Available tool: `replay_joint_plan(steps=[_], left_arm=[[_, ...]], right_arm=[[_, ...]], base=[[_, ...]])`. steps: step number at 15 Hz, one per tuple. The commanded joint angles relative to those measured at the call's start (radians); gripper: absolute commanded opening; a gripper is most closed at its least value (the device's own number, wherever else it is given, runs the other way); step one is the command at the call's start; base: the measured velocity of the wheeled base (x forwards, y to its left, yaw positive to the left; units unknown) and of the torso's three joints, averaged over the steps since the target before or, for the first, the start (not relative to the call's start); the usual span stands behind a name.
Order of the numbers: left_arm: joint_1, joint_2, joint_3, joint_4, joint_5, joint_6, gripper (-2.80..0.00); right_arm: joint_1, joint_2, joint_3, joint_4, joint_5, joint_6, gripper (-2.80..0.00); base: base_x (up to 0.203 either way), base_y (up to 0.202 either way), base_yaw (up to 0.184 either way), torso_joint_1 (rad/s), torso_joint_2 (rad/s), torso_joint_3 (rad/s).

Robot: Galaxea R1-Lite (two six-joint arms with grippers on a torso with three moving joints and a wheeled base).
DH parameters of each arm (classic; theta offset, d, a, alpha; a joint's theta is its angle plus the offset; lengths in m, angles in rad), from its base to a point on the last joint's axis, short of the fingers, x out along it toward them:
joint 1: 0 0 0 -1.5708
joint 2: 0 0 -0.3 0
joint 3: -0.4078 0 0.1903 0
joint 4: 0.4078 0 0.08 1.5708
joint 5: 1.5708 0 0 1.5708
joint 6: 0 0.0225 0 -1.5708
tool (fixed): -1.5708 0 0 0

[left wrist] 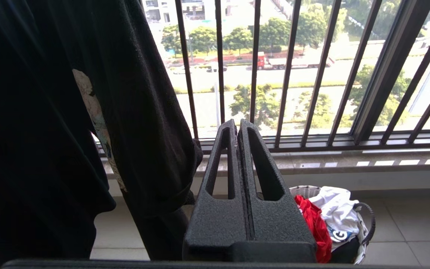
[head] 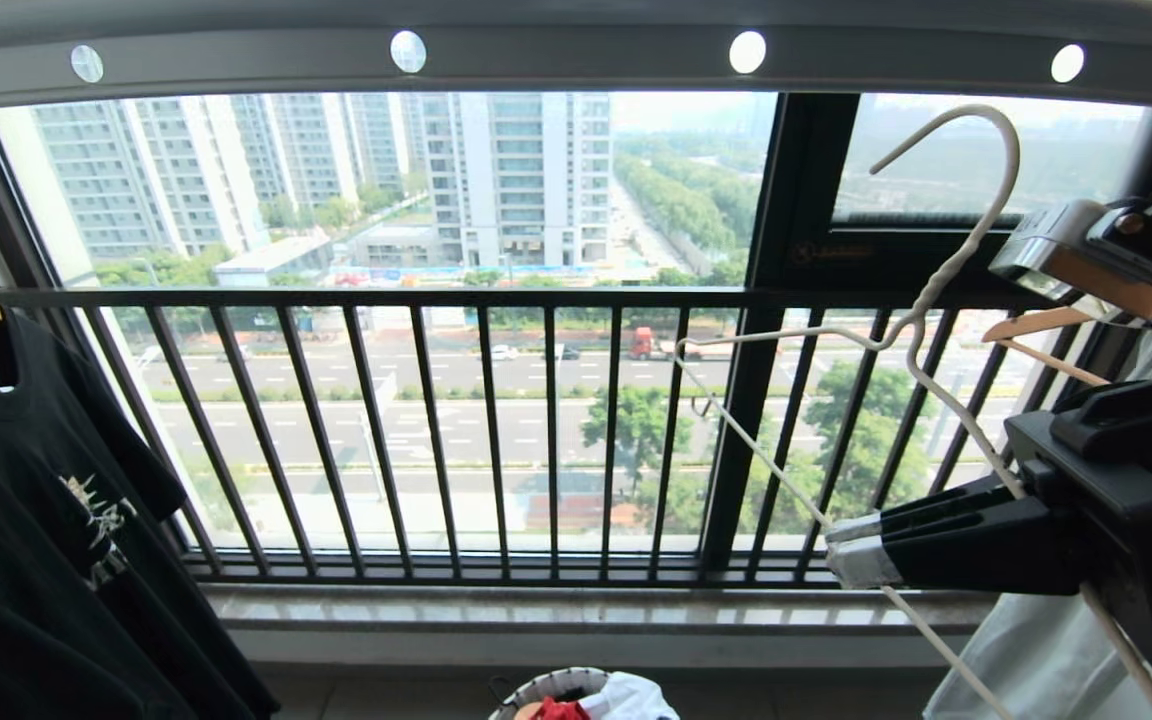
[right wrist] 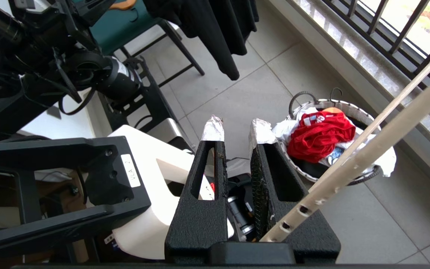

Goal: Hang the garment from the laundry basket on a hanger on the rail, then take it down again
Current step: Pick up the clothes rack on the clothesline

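Note:
The grey rail (head: 576, 50) with round holes runs across overhead. Just below it, at the right, the white wire hanger (head: 946, 270) is up in the air, its hook free of the rail. My right gripper (head: 854, 548) holds it, the wire (right wrist: 368, 149) caught deep between the jaws near their base while the taped tips (right wrist: 237, 129) stand a little apart. The red garment (right wrist: 321, 136) lies crumpled in the laundry basket (right wrist: 349, 108) on the floor below. My left gripper (left wrist: 236, 125) is shut and empty, up beside the hanging black shirt.
A black printed T-shirt (head: 36, 500) hangs at the left on a wooden hanger. A pale garment (head: 1036, 650) and another wooden hanger (head: 1046, 325) hang at the right behind my arm. The black window railing (head: 436, 300) stands ahead. White cloth (left wrist: 334, 209) lies beside the red shirt.

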State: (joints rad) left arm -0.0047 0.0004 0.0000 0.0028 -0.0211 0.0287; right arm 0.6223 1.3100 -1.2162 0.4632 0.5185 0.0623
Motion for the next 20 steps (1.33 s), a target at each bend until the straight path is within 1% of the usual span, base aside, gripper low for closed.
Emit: replay_joint_plan(steps=[1, 14, 17, 20], left_arm=[[0.0, 0.0, 0.0, 0.0, 0.0, 0.0, -2.8], [0.0, 0.0, 0.0, 0.0, 0.0, 0.0, -2.8], [0.0, 0.0, 0.001, 0.0, 0.0, 0.0, -2.8], [0.0, 0.0, 0.001, 0.0, 0.0, 0.0, -2.8]], right_arm=[[-0.001, 0.002, 0.0, 0.003, 0.003, 0.001, -2.8], [-0.009, -0.003, 0.01, -0.006, 0.003, -0.003, -2.8], [-0.009, -0.013, 0.014, -0.006, 0.005, -0.02, -2.8], [-0.009, -0.028, 0.017, -0.006, 0.005, -0.021, -2.8]], base=[[0.0, 0.0, 0.0, -0.138, 0.3, 0.157], [0.0, 0.0, 0.0, -0.141, 0.31, 0.168], [0.0, 0.0, 0.0, -0.147, 0.34, 0.182], [0.0, 0.0, 0.0, -0.156, 0.34, 0.194]])
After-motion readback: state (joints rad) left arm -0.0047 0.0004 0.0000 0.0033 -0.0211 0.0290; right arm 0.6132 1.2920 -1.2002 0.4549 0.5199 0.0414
